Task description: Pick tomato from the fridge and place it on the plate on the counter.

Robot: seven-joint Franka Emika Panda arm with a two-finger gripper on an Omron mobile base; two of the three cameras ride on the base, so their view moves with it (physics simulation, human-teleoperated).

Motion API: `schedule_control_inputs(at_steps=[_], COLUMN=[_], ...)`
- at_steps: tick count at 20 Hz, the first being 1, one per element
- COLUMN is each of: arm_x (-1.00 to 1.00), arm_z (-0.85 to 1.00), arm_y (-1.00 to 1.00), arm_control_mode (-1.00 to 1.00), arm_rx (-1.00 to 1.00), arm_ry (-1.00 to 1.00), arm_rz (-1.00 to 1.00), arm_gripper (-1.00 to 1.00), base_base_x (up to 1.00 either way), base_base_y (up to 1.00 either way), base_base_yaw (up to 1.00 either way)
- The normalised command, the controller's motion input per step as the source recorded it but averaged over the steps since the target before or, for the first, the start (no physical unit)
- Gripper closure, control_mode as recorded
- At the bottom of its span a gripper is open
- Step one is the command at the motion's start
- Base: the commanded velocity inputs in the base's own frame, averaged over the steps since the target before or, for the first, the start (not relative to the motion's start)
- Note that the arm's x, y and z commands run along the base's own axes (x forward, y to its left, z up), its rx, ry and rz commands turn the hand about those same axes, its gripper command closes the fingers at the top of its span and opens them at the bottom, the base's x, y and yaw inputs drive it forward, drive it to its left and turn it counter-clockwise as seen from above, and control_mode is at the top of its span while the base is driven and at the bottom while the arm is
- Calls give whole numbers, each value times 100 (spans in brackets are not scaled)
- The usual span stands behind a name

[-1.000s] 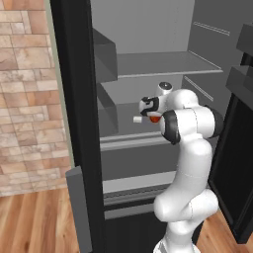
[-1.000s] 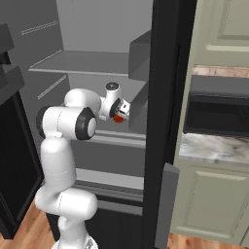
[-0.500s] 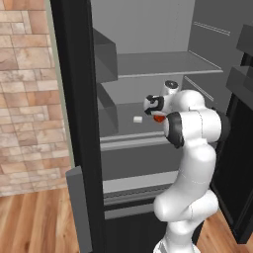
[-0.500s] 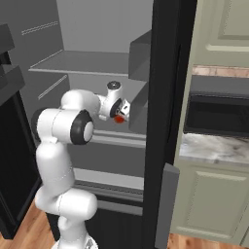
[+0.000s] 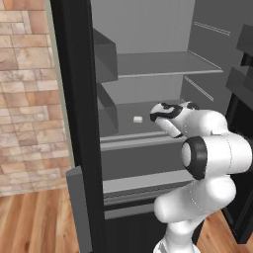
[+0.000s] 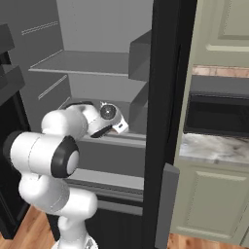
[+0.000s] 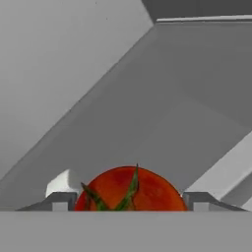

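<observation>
The tomato (image 7: 130, 189), red-orange with a green stem, sits between my two fingertips in the hand view, and my gripper (image 7: 129, 203) is shut on it. Both hang over the fridge's middle shelf (image 5: 126, 111). In the base views my hand (image 5: 165, 114) (image 6: 109, 120) is inside the open fridge (image 5: 74, 99) above that shelf's front edge, and it hides the tomato there. The marbled counter (image 6: 209, 148) lies to the right of the fridge. The plate is out of view.
A small whitish block (image 5: 138, 119) (image 7: 61, 182) lies on the same shelf, just left of my hand. Grey door bins (image 6: 141, 53) stick out on the right side. A black microwave (image 6: 219, 114) stands above the counter, behind the black fridge frame (image 6: 165, 97).
My hand has drawn back from deeper in the fridge toward the shelf's front with the tomato and has turned, so the tomato no longer shows in the base views.
</observation>
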Motion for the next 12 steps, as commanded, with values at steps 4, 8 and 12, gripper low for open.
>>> schedule_control_inputs(at_steps=[4, 8, 12], arm_x=[-68, -56, -24], arm_z=[68, 82, 81], arm_y=[0, 0, 0], arm_control_mode=[-100, -100, -100], arm_rx=[14, 6, 0], arm_ry=[-24, -11, 0], arm_rz=[-1, 0, 0], arm_gripper=[100, 100, 100], base_base_x=[0, 0, 0], base_base_y=[0, 0, 0], base_base_yaw=[0, 0, 0])
